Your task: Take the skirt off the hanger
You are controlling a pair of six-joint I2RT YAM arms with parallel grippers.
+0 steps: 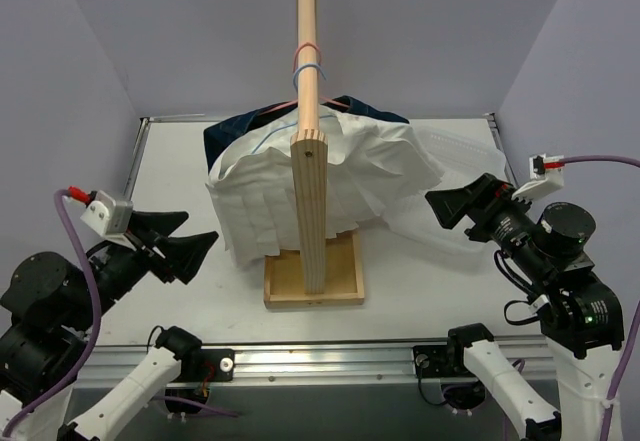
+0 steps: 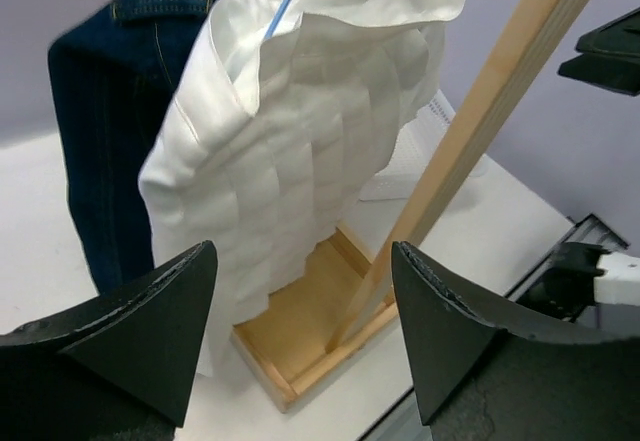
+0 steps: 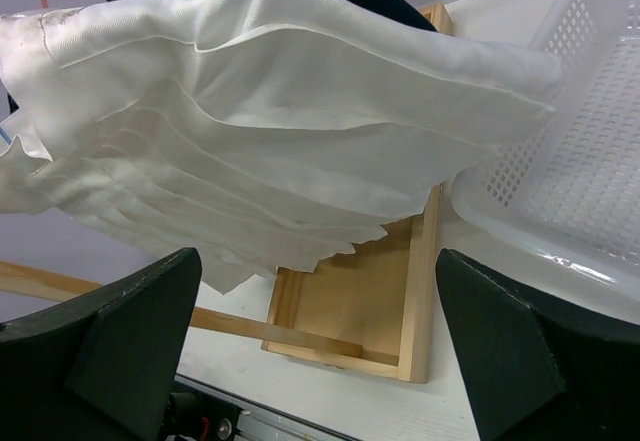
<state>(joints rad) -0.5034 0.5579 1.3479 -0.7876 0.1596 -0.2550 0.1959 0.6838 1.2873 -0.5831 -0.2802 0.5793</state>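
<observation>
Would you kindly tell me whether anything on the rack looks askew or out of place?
The white skirt hangs bunched and lopsided, spread to both sides of the wooden post, its right side flaring toward the plastic basket. Nothing looks spilled or damaged.

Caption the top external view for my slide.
White pleated skirt hanging on a wooden stand, denim garment behind it, left gripper and right gripper open on either side.
</observation>
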